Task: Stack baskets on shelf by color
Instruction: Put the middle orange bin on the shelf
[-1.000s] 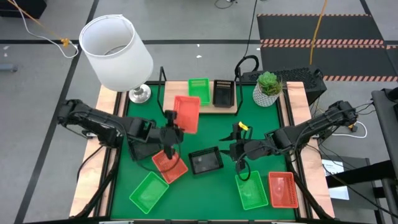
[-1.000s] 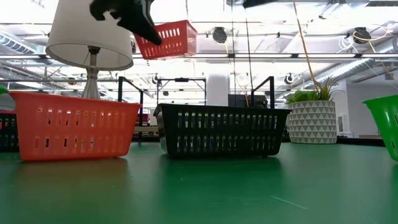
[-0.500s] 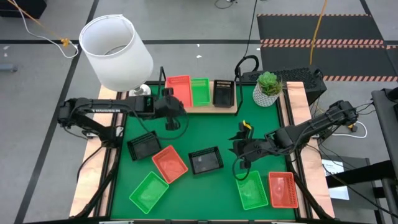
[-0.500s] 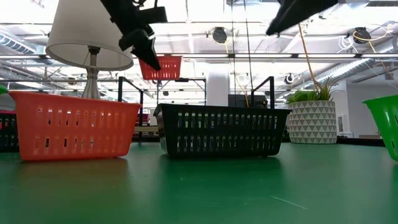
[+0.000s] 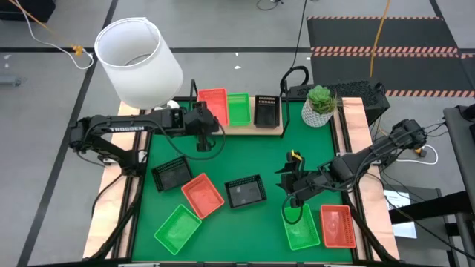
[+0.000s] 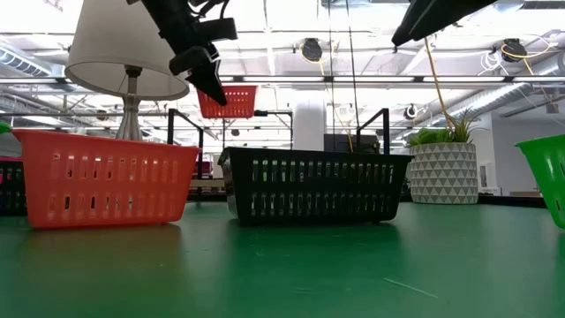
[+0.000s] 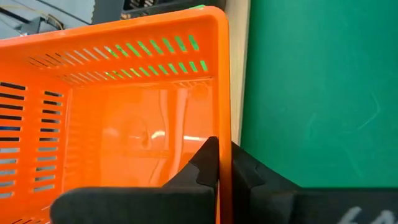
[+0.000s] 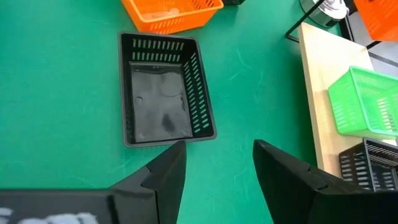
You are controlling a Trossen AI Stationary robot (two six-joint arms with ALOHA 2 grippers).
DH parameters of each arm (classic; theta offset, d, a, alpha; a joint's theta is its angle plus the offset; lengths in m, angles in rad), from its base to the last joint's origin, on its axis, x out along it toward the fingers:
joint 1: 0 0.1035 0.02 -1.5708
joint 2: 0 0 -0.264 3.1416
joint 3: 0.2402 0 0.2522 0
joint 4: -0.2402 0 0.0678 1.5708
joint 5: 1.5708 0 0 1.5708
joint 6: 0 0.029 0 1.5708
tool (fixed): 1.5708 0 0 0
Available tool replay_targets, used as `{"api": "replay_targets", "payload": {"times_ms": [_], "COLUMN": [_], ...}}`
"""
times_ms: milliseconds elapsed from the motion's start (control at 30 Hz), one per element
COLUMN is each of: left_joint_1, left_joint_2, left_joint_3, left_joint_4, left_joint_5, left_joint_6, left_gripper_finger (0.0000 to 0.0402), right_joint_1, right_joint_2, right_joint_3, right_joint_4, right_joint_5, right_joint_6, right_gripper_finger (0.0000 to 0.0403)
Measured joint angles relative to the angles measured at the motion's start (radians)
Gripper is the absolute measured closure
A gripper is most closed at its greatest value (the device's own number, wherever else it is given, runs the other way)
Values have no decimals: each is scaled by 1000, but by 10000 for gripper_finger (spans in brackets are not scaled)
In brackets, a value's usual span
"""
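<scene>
My left gripper [image 5: 205, 121] is clamped on the near rim of an orange-red basket [image 5: 213, 106], and in my left wrist view the fingers [image 7: 208, 163] pinch that wall so closely that the basket fills most of the picture; I cannot tell whether its base touches the shelf [image 5: 269, 130] or hangs just above. From overhead the basket's long axis runs from the shelf's front edge to its back, parallel to the green basket [image 5: 238, 108] just beside it, and a black basket [image 5: 266, 110] stands further right on the same board. My left arm and the basket it holds hide the shelf's left end. On the green mat [image 5: 245, 157] a black basket [image 5: 172, 174], an orange-red one [image 5: 202, 195] and a green one [image 5: 177, 227] lie tilted at the left, with another black basket [image 5: 246, 190] in the middle and open mat between it and the shelf. My right gripper [image 5: 295, 197] hangs with fingers [image 8: 163, 172] part open and empty, above the far end of a green basket [image 5: 300, 225], beside an orange-red basket [image 5: 338, 225] near the mat's right edge.
</scene>
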Motion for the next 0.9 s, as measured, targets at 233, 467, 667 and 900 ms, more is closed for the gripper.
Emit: {"api": "replay_targets", "payload": {"times_ms": [233, 467, 667, 900], "left_joint_1": [42, 97, 139, 198], "left_joint_2": [0, 0, 1, 1], "left_joint_3": [-71, -156, -195, -204], "left_joint_4": [38, 147, 185, 188], "left_joint_5": [25, 110, 136, 184], "left_joint_6": [7, 76, 124, 168], "left_gripper_finger": [391, 397, 392, 385], "right_joint_1": [-1, -2, -2, -3], "right_joint_2": [0, 0, 0, 0], "right_joint_3": [0, 0, 0, 0], "right_joint_4": [0, 2, 2, 2], "right_joint_5": [2, 4, 4, 8], "right_joint_6": [0, -3, -4, -8], "right_gripper_finger": [222, 222, 222, 222]}}
